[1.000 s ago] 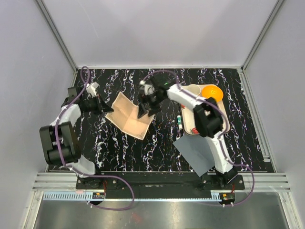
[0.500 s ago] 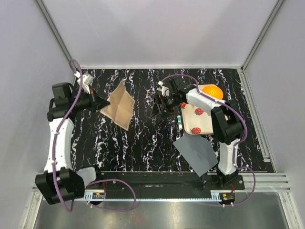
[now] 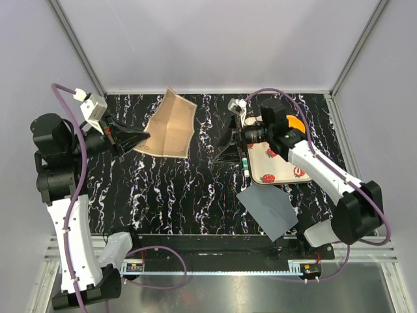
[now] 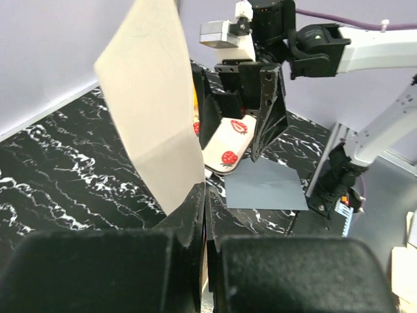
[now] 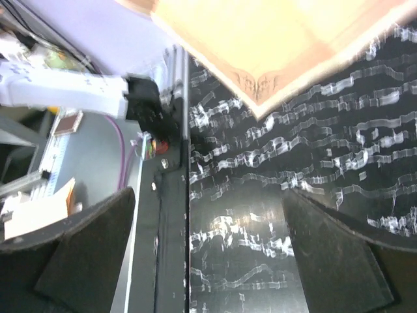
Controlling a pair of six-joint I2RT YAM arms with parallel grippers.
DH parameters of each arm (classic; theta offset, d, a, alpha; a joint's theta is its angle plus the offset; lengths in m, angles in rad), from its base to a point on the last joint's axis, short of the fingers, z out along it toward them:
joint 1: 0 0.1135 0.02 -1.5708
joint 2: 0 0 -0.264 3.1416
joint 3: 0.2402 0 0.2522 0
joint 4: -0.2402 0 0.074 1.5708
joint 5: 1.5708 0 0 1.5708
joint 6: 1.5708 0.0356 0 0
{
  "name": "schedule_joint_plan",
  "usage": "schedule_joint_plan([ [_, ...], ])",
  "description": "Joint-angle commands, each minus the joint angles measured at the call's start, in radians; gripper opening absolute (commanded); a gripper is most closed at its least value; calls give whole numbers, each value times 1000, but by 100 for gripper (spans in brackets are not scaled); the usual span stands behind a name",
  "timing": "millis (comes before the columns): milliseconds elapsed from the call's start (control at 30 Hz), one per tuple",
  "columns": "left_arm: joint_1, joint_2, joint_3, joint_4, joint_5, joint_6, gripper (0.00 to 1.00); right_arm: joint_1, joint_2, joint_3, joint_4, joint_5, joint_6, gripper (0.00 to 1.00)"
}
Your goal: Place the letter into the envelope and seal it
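The tan creased letter hangs in the air over the back left of the table, pinched at its lower left corner by my left gripper, which is shut on it. In the left wrist view the letter rises upright out of the closed left gripper. My right gripper hovers to the right of the letter, apart from it, open and holding nothing. Its wrist view shows the letter far ahead past wide-spread fingers. The dark grey envelope lies flat at the front right, also seen as the envelope.
A strawberry-printed tray sits at the right under the right arm, with an orange object at its back end. A small white stick lies along the tray's left edge. Metal rails run along the table's near edge.
The right gripper stayed open, rose and moved a little to the right. The left arm rose and carried the letter up and toward the back.
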Motion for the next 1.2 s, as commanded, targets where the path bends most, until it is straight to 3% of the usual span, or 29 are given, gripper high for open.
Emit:
schedule_joint_plan([
  [0,-2,-31,31,122,124,-170,0,-3,-7,-88,336,-94,203,100],
  [167,-2,-81,-52,477,141,-445,0,17,51,-168,871,-96,735,100],
  [267,-2,-89,-72,541,137,-519,0,23,91,-193,1176,-82,996,100],
  [367,-2,-86,-83,547,141,-530,0,37,104,-164,1316,-74,1121,100],
  [433,-3,-86,-86,547,135,-530,0,53,55,-165,1308,-70,1089,100],
  [567,-3,-87,-99,547,121,-525,0,63,-5,-170,1135,-28,974,74],
  [600,-2,-90,-112,544,117,-522,0,63,-8,-168,1115,-13,972,54],
  [667,-3,-94,-121,539,106,-519,0,63,-16,-168,1036,2,940,36],
  [700,-3,-91,-130,539,106,-517,0,65,-21,-164,1000,16,919,19],
  [767,-3,-101,-136,538,101,-511,0,63,-30,-141,864,24,839,5],
  [900,-51,-117,-184,536,63,-510,0,69,-45,-96,681,47,725,0],
  [933,-105,-114,-188,536,39,-508,0,73,-48,-90,663,48,713,0],
  [1033,-245,-89,-188,521,-24,-493,17,94,-39,-53,584,50,667,0],
  [1067,-281,-78,-185,512,-36,-467,27,97,-36,-40,581,49,668,0],
  [1133,-391,-33,-150,424,-79,-413,35,112,-24,-30,581,49,672,0],
  [1167,-429,-16,-117,382,-98,-328,47,117,-21,-23,583,45,676,0],
])
